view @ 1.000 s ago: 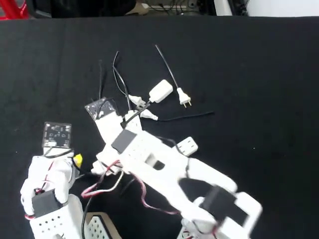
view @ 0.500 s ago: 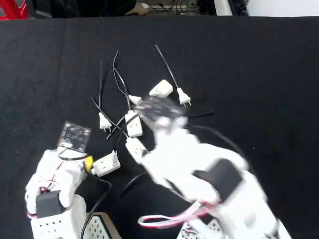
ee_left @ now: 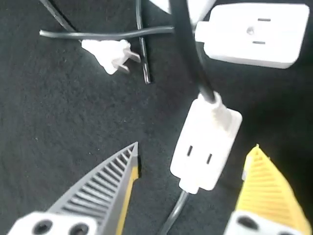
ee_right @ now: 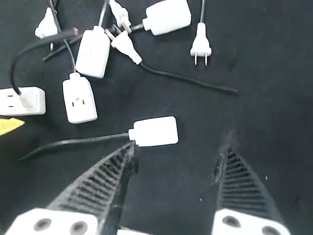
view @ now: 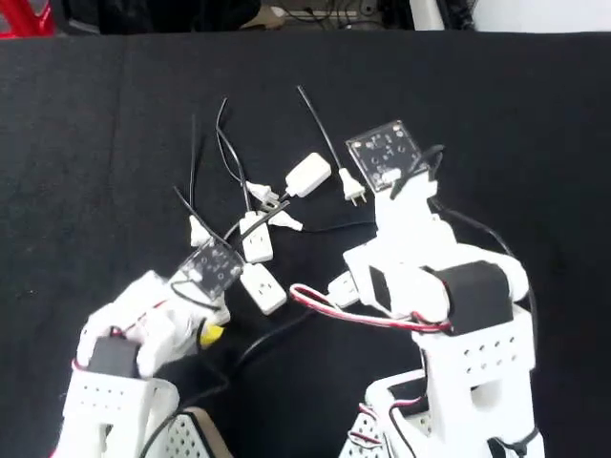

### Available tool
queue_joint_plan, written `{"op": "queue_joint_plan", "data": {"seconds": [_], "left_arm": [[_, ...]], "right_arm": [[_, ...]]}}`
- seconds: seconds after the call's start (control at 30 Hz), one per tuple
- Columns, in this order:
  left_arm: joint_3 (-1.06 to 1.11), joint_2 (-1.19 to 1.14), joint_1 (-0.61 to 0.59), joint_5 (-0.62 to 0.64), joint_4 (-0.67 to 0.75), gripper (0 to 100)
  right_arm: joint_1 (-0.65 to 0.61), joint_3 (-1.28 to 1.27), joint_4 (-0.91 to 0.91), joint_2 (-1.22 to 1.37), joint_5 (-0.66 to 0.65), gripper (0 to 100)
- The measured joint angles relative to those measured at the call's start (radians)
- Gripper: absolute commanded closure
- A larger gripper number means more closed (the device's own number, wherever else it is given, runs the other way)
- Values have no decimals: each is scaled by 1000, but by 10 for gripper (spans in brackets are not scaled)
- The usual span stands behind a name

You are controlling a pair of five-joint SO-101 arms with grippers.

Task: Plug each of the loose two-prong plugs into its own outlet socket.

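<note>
Black cloth-covered table [view: 535, 114], matte, evenly lit. Past its far edge: dark clutter, a red object [view: 24, 17] at the far left corner, tangled cables [view: 325, 13] mid-edge, a white surface [view: 544, 14] toward the far right corner.

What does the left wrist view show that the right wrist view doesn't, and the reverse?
Left wrist view adds the left gripper, open, straddling a two-slot socket. Right wrist view adds the right gripper, open high above the table, another socket body beyond its fingertips, and a loose plug lying apart. Shared: apparently that two-slot socket, plus black cords on the black table.
</note>
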State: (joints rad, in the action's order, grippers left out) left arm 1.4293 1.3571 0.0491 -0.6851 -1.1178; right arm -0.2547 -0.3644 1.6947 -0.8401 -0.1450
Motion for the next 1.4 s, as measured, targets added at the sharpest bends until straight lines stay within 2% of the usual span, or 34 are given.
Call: {"op": "queue_joint_plan", "data": {"seconds": [0.13,0.23,0.33,0.47,0.67,0.87,0.97,1.1,1.17,1.27,1.4], "left_arm": [[-83,-265,6,-15,133,685],[-123,-470,17,-84,198,719],[-157,-649,17,-172,232,743],[-227,-778,21,-187,236,805],[-238,-776,32,-192,232,978],[-239,-698,25,-117,233,971],[-239,-629,29,-103,150,970],[-307,-491,43,-91,-29,970],[-353,-400,25,-63,-52,971],[-404,-305,-66,-26,17,971],[-423,-354,-160,-15,201,971]], "right_arm": [[2,12,-6,0,0,743],[2,12,-6,0,0,743],[2,12,-6,0,0,743],[2,12,-6,0,0,743],[2,12,-6,0,0,744],[2,12,-6,0,0,744],[2,12,-6,0,0,744],[2,12,-6,0,0,744],[2,12,-6,0,0,744],[2,9,-6,0,0,744],[2,0,-6,0,0,744]]}}
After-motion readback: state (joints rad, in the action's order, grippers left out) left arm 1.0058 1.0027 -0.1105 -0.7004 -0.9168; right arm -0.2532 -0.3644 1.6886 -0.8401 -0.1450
